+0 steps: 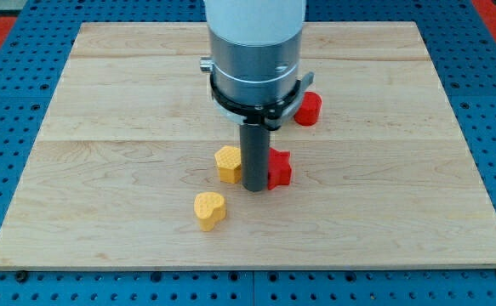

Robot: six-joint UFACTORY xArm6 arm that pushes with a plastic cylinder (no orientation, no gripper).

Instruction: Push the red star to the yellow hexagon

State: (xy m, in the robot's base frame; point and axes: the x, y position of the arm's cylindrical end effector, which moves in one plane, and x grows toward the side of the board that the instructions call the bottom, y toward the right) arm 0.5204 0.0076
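The red star (279, 167) lies near the middle of the wooden board (103, 127). The yellow hexagon (227, 162) lies just to its left, a rod's width away. My tip (253, 188) stands between the two, touching or nearly touching the star's left side and the hexagon's right side. The rod hides part of both blocks.
A yellow heart block (209, 210) lies below and left of the hexagon. A second red block (308, 109), shape unclear, sits above the star, partly hidden by the arm's grey body (256, 59). Blue pegboard (9, 102) surrounds the board.
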